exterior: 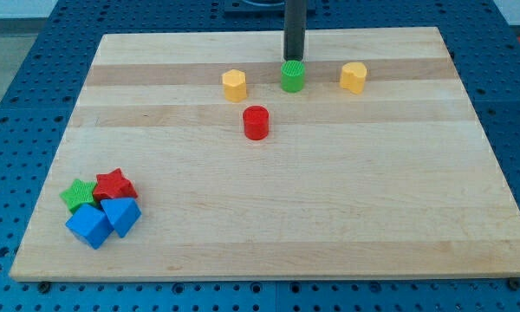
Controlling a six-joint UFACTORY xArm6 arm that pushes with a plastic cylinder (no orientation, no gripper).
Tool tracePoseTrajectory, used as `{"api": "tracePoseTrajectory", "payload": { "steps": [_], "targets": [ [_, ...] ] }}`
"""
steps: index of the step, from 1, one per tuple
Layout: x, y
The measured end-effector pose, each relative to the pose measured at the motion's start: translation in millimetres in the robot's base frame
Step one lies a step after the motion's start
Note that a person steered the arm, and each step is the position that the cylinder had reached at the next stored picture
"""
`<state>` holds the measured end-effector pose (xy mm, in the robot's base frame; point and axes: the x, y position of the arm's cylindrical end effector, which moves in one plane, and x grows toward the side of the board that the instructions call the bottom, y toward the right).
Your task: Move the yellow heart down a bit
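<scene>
So, heart: yellow heart point(354, 76) sits near the bench's point(329, 208) top, right of the green cylinder point(293, 76); its facing and long axis are too small for me to tell.
Tip: my tip point(293, 59) stands just above the green cylinder, touching or nearly so, well left of the heart.
Pincer: none on this rod, so I cannot tell any open or closed state.
Others: yellow hexagon point(235, 84) left of green; red cylinder point(256, 122) below them.
Cluster: green star point(77, 193), red star point(113, 185), two blue blocks point(88, 225) point(121, 215) huddle bottom left.
Containers: none visible.
</scene>
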<state>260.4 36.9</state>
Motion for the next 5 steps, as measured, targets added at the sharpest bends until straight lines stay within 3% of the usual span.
{"api": "tracePoseTrajectory", "payload": {
  "steps": [2,3,4,5],
  "targets": [
    [40.9,3.6],
    [34.3,3.9],
    [-14.4,41.4],
    [-20.6,78.9]
  ]
}}
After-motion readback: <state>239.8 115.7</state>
